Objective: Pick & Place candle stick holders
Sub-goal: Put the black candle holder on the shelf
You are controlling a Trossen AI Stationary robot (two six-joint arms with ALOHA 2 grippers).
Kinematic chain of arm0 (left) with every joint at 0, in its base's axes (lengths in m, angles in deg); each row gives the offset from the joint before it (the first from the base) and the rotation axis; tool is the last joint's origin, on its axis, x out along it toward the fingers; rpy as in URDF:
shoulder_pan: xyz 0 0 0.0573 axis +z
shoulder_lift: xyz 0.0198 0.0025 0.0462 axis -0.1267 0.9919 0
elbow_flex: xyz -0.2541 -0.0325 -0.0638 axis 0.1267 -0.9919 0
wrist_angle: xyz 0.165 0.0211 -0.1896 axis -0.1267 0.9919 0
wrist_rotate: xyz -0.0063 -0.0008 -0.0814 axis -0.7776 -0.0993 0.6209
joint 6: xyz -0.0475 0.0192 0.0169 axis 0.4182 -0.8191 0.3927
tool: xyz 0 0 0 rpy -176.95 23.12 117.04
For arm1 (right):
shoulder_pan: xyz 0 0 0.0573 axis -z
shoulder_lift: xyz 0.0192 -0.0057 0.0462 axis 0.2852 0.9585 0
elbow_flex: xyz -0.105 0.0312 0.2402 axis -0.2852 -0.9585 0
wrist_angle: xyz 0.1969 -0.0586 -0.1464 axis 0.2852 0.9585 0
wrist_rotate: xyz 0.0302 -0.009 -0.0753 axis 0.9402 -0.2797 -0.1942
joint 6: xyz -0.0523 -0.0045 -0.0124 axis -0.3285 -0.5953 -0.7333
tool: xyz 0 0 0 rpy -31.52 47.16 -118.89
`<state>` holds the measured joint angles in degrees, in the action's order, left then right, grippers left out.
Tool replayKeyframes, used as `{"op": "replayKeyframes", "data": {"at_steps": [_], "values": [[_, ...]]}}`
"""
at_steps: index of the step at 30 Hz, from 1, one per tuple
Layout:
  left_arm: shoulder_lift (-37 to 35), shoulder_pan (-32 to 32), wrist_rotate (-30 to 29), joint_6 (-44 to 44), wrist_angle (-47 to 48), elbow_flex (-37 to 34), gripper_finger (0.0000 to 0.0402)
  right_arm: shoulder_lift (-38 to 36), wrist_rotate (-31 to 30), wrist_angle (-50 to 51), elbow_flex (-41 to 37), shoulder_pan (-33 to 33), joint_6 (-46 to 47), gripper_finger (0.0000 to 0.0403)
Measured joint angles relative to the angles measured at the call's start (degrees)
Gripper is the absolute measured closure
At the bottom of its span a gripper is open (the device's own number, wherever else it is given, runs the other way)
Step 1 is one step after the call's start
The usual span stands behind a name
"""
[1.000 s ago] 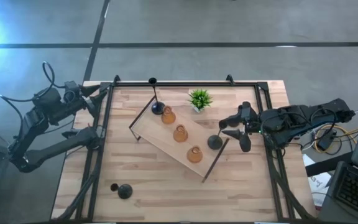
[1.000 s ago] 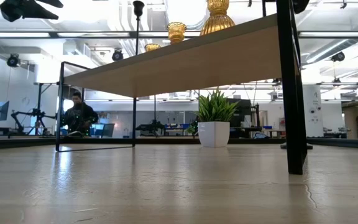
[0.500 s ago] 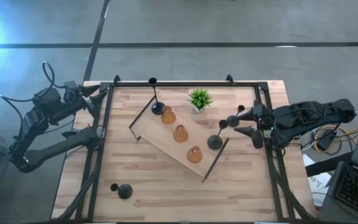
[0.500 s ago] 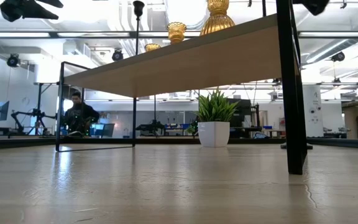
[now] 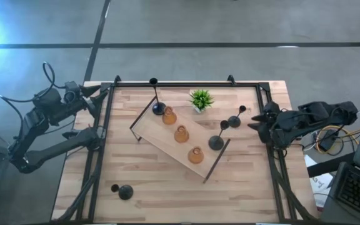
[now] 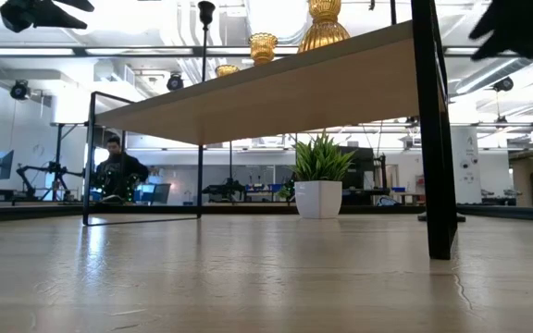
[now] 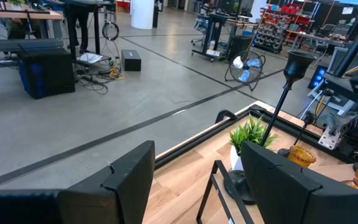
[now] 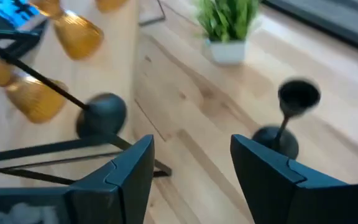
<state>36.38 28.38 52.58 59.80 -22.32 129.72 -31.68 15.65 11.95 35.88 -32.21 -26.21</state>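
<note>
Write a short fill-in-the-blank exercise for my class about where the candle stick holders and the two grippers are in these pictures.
1. The number of amber holders standing in a row on the wooden tray is ____.
2. The black holder standing apart from the tray on the table, near the right gripper, stands ____ of the potted plant in the high view.
3. The left gripper waits at the table's left edge with its jaws ____.

Missing words: three; right; open
</note>
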Motion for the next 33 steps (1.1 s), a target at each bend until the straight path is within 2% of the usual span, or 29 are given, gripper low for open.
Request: {"op": "replayKeyframes", "data": {"at_steps": [8,13,20,27,33], "values": [[0.00,0.00,0.00,0.01,0.00,-0.01,0.0158,-3.66,-1.65,-0.26,-10.50,0.00,13.48,0.0200],[0.00,0.00,-0.01,0.01,0.01,0.00,0.0158,-4.45,-8.64,-5.94,-15.77,0.04,19.81,0.0200],[0.00,0.00,0.01,0.00,0.01,-0.02,0.0158,-2.79,-15.21,-19.29,-23.99,0.06,16.48,0.0200],[0.00,0.00,0.01,0.00,0.01,0.00,0.0158,-0.39,-23.93,-17.55,-27.11,0.28,18.75,0.0200],[0.00,0.00,0.01,0.00,0.01,-0.02,0.0158,1.80,-24.82,-18.50,-29.98,0.31,17.17,0.0200]]}}
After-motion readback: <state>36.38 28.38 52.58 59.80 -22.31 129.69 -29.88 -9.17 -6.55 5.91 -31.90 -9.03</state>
